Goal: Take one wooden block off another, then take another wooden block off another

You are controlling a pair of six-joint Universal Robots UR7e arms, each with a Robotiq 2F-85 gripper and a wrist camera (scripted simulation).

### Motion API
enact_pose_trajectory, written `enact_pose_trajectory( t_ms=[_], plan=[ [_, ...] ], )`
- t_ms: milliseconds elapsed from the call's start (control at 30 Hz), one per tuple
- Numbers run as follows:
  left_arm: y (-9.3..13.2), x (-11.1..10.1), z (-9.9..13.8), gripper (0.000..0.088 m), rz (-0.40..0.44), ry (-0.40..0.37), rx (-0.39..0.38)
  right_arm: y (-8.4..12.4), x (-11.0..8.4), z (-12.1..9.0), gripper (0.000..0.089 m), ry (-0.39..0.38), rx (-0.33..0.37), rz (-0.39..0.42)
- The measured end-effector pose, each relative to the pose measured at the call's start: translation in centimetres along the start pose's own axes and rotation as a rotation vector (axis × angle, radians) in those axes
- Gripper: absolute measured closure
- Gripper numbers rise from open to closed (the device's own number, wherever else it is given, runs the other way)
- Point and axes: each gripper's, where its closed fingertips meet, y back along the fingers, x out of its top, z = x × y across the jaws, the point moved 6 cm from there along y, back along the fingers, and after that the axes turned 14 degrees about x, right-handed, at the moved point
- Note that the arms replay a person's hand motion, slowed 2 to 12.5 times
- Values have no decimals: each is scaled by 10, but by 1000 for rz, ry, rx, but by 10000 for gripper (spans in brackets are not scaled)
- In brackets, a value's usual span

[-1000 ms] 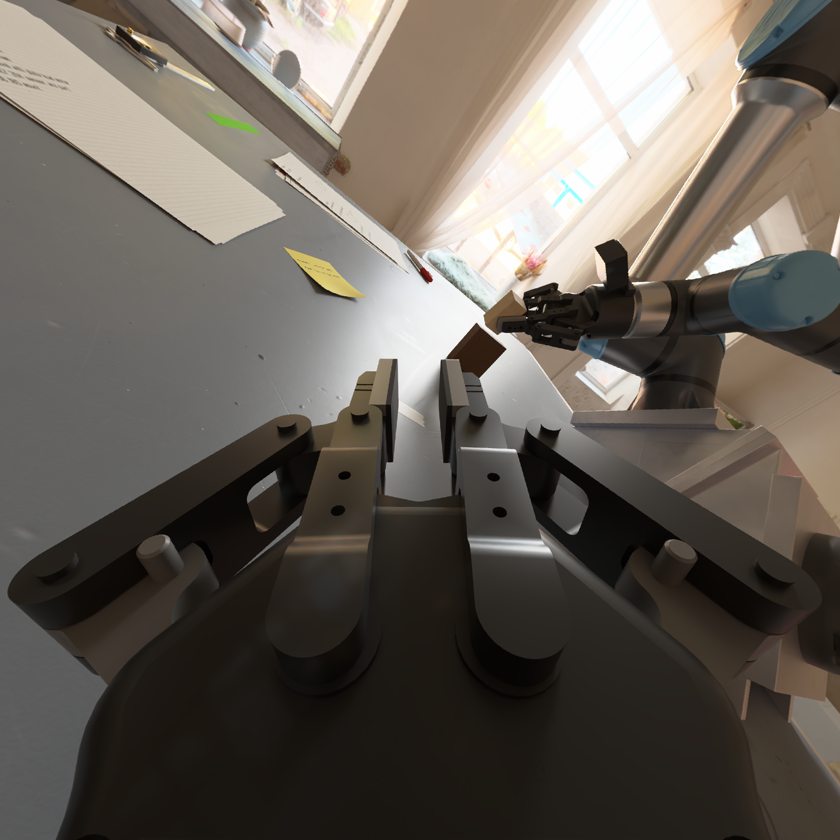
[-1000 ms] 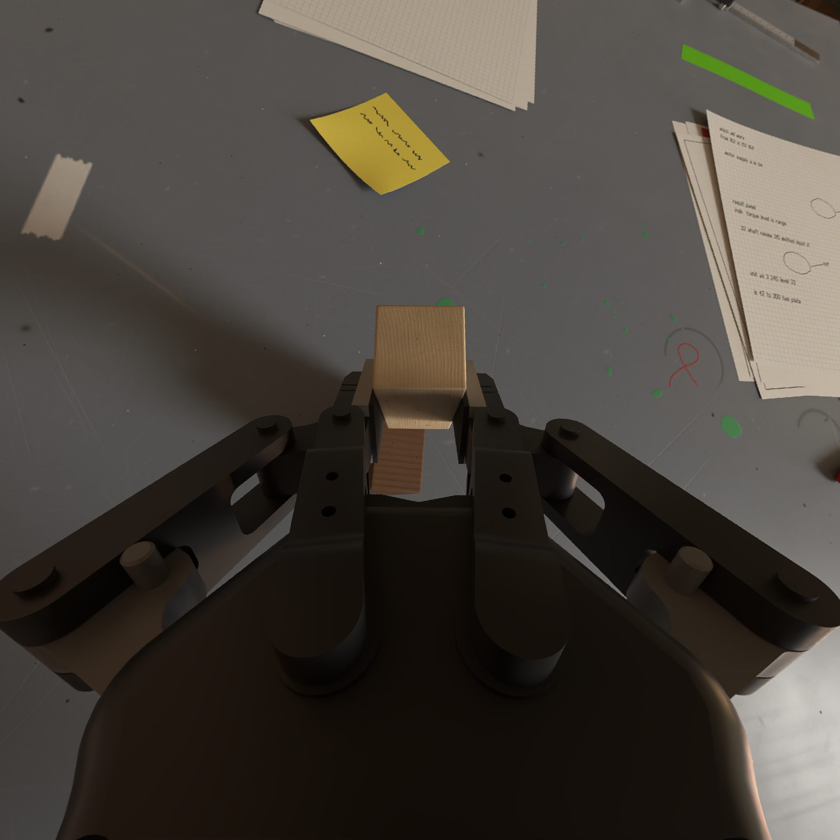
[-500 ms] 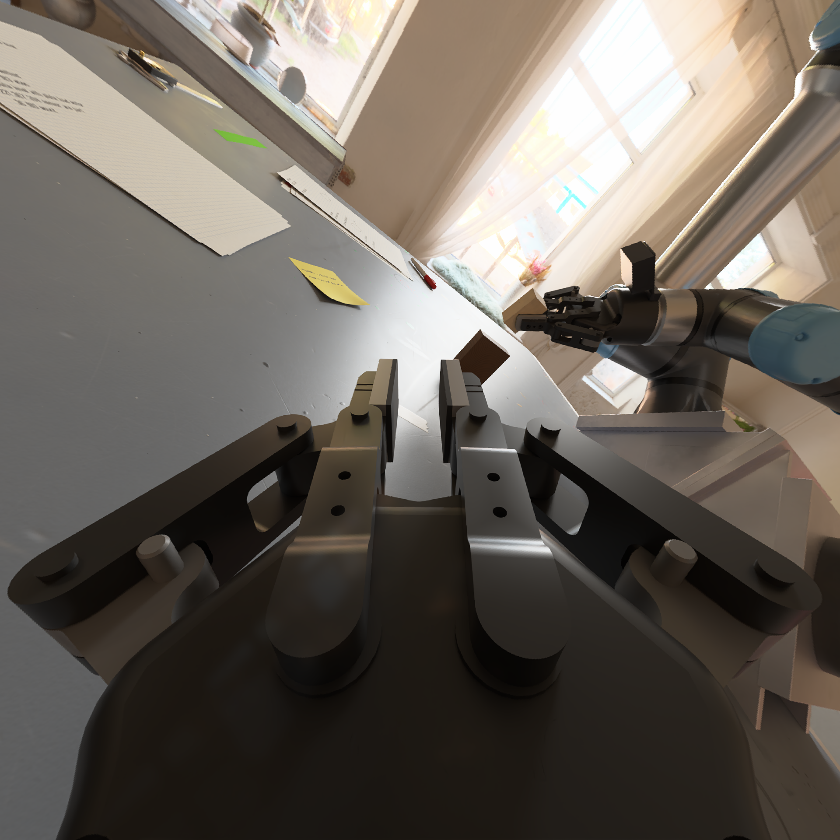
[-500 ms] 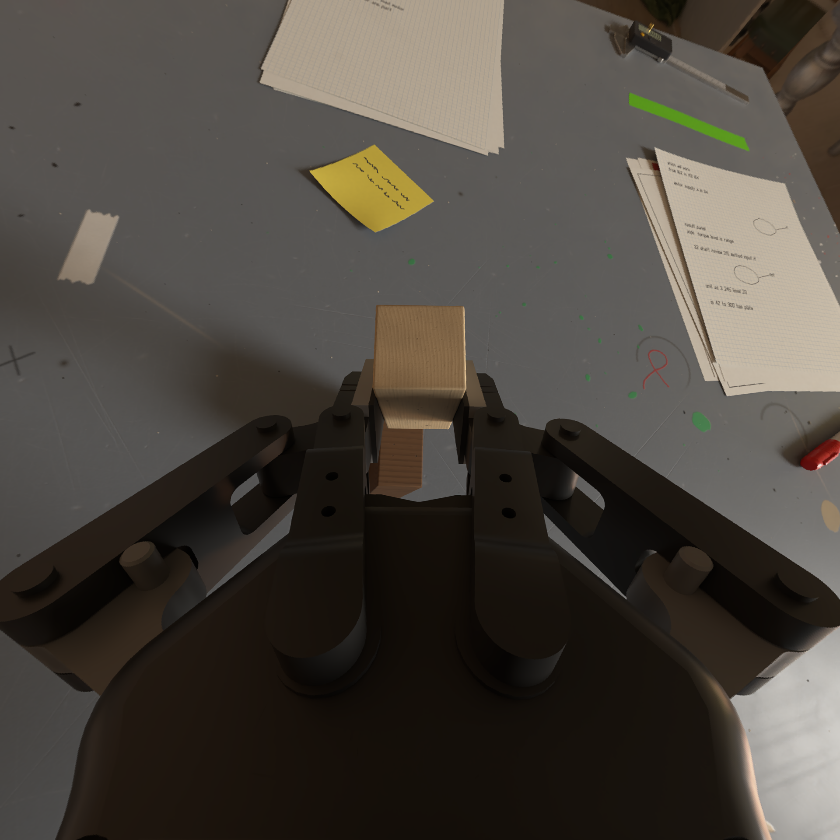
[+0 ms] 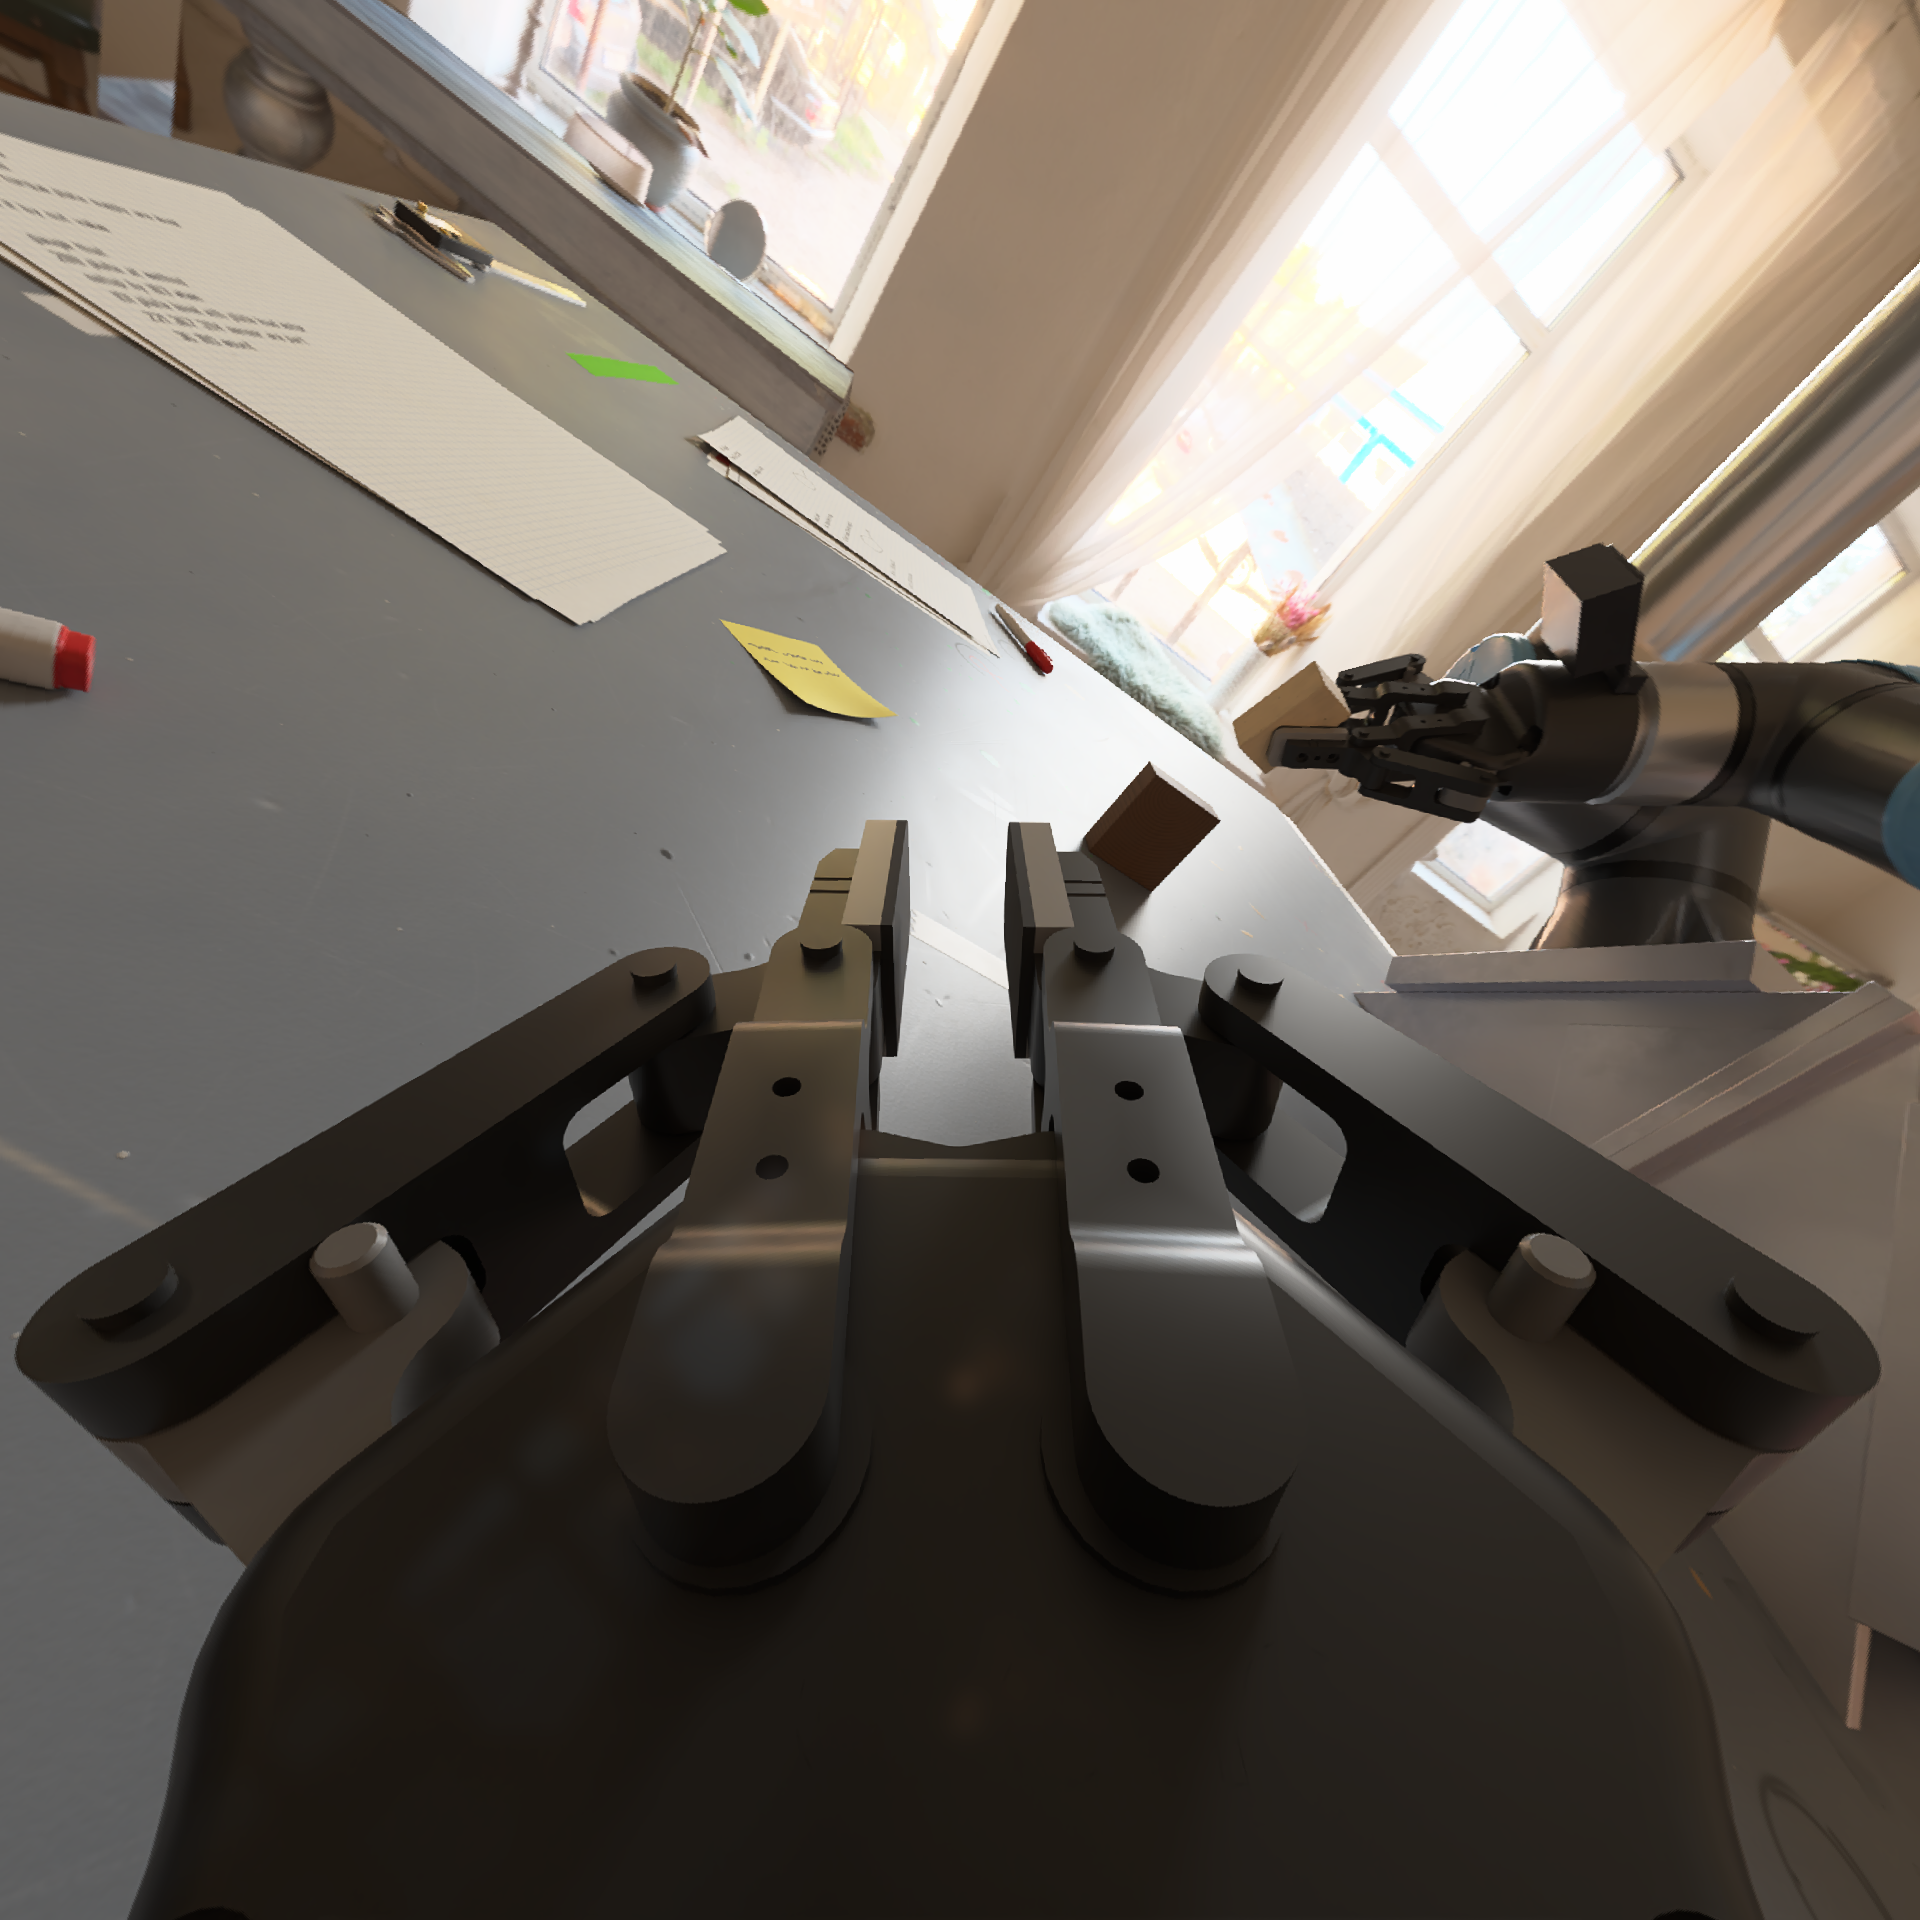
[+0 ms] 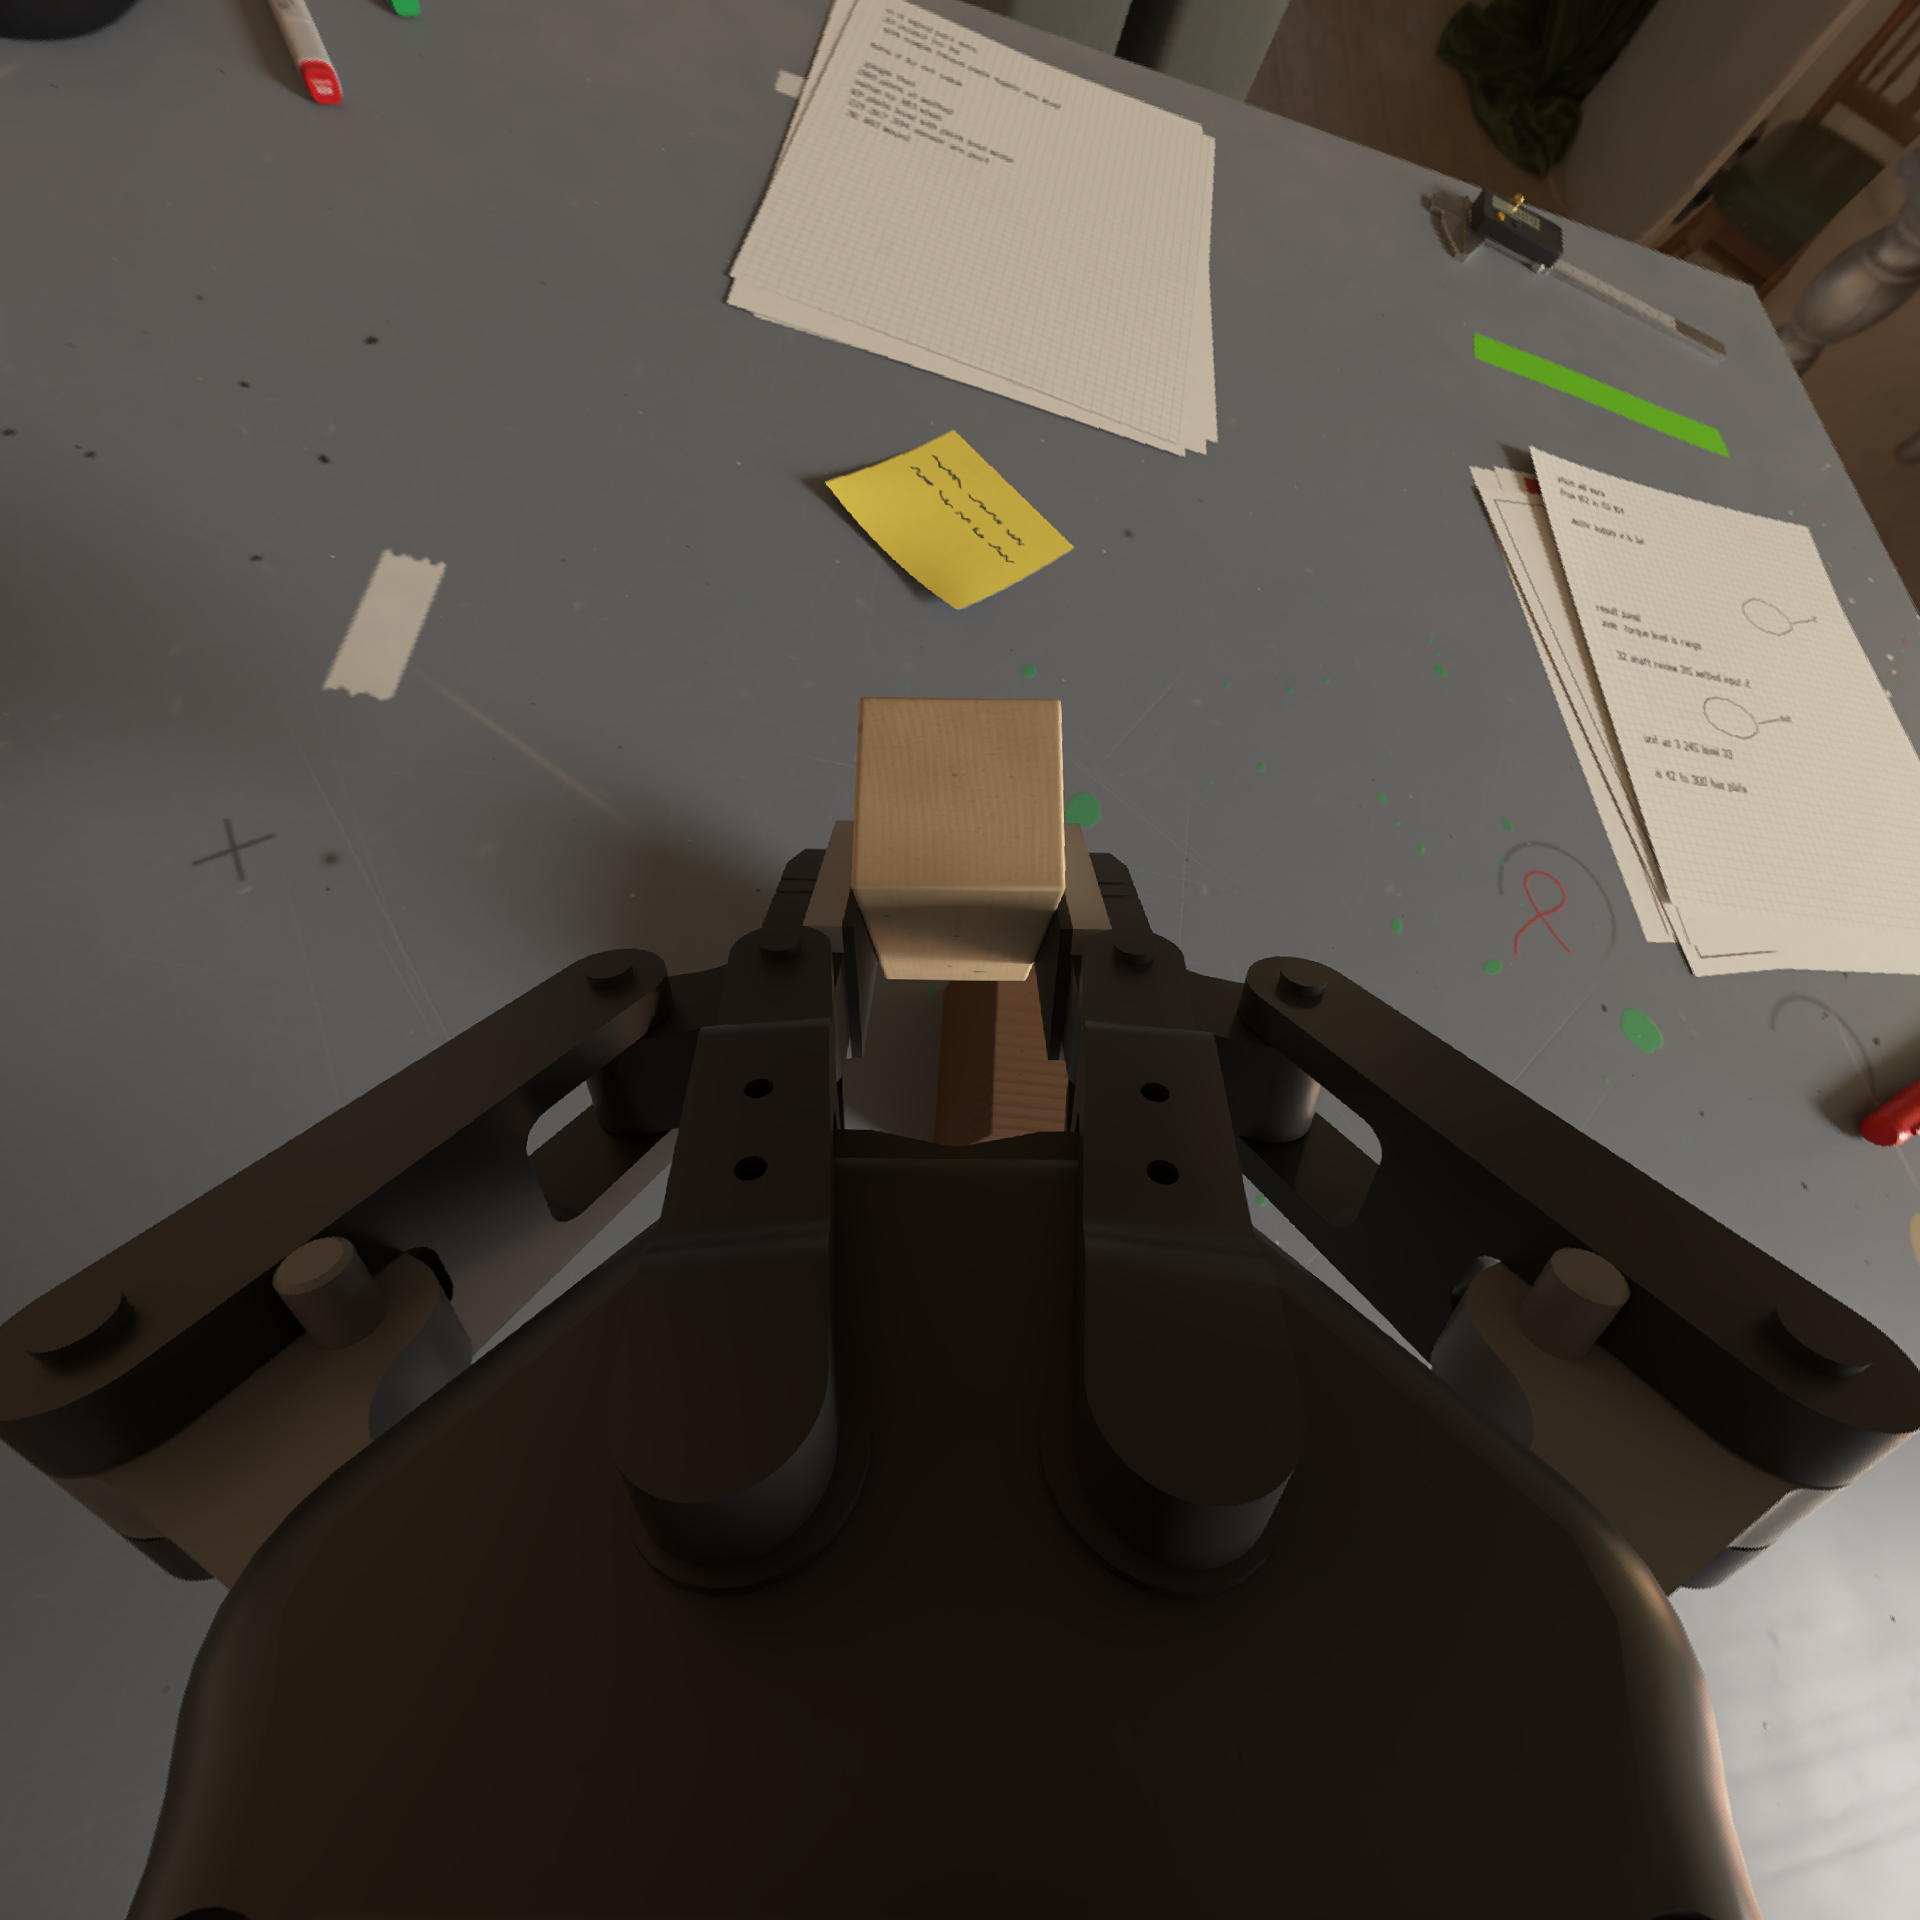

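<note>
The right gripper (image 6: 958, 914) clamps a pale wooden block (image 6: 958, 795); both wrist views show it raised above the darker block (image 5: 1150, 840) on the table (image 5: 312, 831). The left gripper (image 5: 956, 883) is empty, jaws slightly parted. The yellow note (image 6: 948, 516) beyond the darker block bears scribbles.

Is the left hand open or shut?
Open: the left hand shows bare table between its fingers and grips nothing; the dark block sits beyond its tips.

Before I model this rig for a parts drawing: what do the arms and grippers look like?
Both grippers, left and right, are matte black with two flat fingers on linkage bars joined by round pins. Each finger base shows two small holes. The right arm has silver tube sections, black joints and a light blue cap, with a small dark box mounted at the wrist. No cables or markings are visible.
</note>
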Motion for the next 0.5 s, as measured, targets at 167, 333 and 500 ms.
enact_pose_trajectory(
  t_ms=[167,333,500],
  plan=[
    [4,3,1,708,15,-32,34,-3,5,-10,629,6,19,30],
    [9,7,3,693,37,-67,73,-8,10,-21,629,0,50,74],
    [17,12,6,659,65,-98,118,-17,13,-31,629,-13,92,123]
  ],
)
